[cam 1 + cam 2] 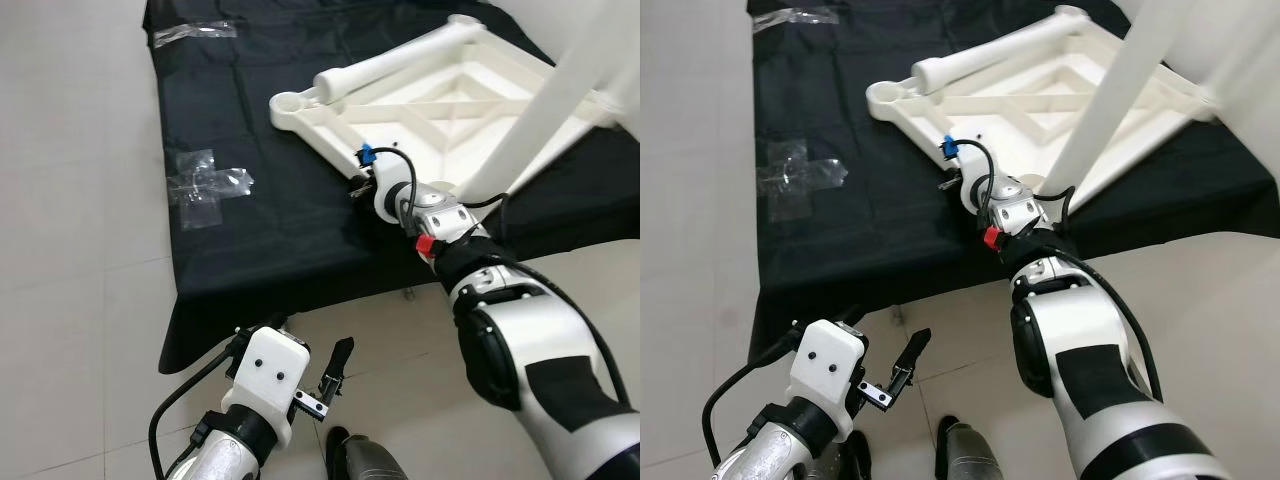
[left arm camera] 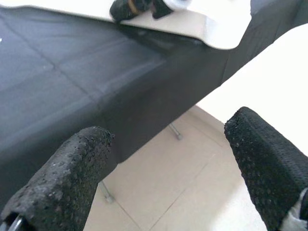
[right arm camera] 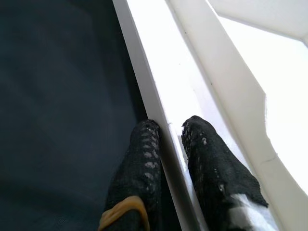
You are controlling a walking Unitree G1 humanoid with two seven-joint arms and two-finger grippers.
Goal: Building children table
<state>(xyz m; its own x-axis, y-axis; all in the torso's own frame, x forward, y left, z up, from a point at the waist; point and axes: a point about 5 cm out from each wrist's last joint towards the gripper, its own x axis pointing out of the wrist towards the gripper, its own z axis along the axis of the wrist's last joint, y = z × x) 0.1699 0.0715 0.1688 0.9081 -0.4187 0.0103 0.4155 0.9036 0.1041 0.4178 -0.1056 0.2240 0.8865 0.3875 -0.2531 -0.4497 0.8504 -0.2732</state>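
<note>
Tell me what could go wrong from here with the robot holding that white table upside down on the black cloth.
1. The right gripper pinches only the thin rim of the white tabletop; that small hold could slip if it pulls.
2. A leg stands tall near the right arm, so a swing might knock it.
3. The left gripper hangs open off the near edge of the table's black cloth, giving no support.

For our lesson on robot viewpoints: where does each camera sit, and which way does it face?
Left eye, right eye: head, looking down at both arms and the white tabletop on the black cloth; same scene.
Left wrist: along the open left gripper toward cloth and floor.
Right wrist: along the right gripper, fingers straddling the tabletop's rim.
</note>
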